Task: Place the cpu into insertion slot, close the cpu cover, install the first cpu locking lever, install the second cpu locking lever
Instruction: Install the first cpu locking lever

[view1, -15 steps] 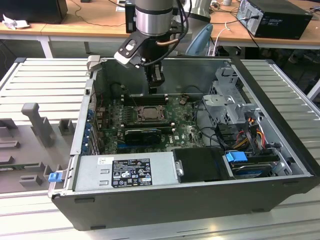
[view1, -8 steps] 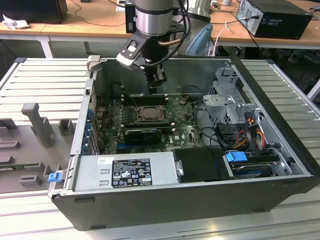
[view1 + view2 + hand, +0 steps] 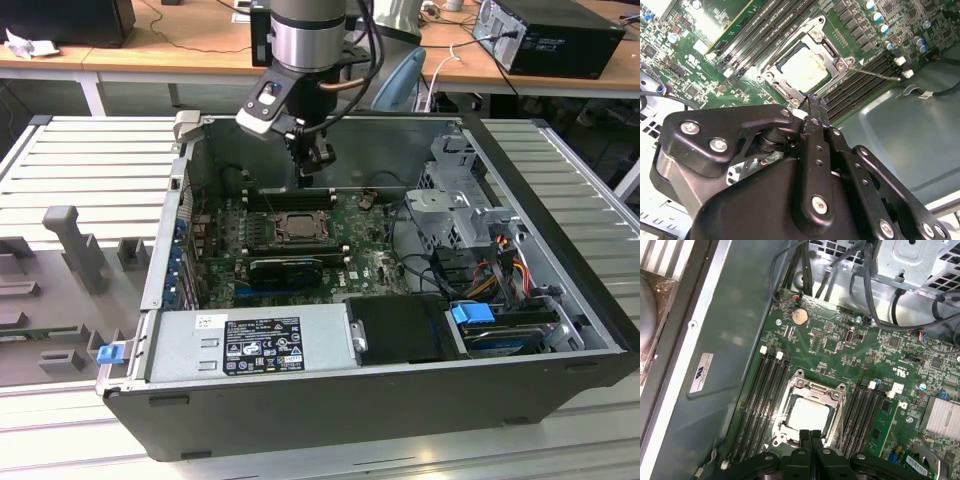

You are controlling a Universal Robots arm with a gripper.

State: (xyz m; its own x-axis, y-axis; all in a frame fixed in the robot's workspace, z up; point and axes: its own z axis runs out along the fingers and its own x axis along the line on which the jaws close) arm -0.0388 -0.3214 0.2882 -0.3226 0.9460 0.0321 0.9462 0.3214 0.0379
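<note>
The open computer case is laid on its side on the desk, so that the motherboard faces upward and can be reached from above. The cpu is seated in the insertion slot, between the two banks of memory slots. Its pale face is seen through the window of the cpu cover, which lies flat over it, so the cover is judged to be closed. The gripper is held over one edge of the socket, with its fingers pressed together and nothing between them. This clenched, narrow tip is judged suited to pushing a thin lever rather than to grasping a part. In the exterior view the gripper is shown raised above the board, near the far wall of the case, a clearance that cannot be judged in either wrist view. In the second wrist view a thin locking lever is shown slanting across the memory slots beside the socket, clear of the cover frame; it is judged to be unlatched. In the first wrist view the neighbouring board area is shown, including a coin cell. Whether the other lever is latched cannot be determined.
</note>
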